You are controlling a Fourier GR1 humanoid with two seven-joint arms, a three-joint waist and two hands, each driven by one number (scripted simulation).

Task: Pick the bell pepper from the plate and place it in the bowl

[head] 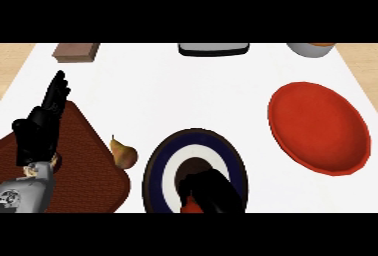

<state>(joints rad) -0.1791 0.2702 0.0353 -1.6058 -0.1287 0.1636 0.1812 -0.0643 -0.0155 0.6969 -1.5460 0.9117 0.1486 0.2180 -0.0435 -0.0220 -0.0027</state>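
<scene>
— White counter point(184, 95) is seen from steeply above, with wooden floor at both sides. What is laid out on it?

— A red bowl point(319, 127) is set at the right, well apart from a plate point(159, 165) with dark blue and white rings near the lower middle. A brown mat point(88, 170) is spread at the lower left, and a pear point(124, 152) lies between the mat and the plate, just beside the plate's rim. Along the far edge a brown block point(76, 51), a dark tray-like object point(213, 49) and a grey pot point(313, 49) are lined up, each partly cut off.

— And the hands?

— The right hand point(210, 192) is lowered over the plate, its fingers curled down around the bell pepper point(189, 206); only a small red patch of it is seen at the hand's lower left. The left hand point(40, 125) is held open over the mat's left edge, fingers straight and pointing away; nothing is touched by it.

— Which way is the pepper pointed?

— That cannot be told; its shape and long axis are hidden by the hand. It is still located on the plate, at the near part. Bare white counter lies between plate and bowl.
</scene>
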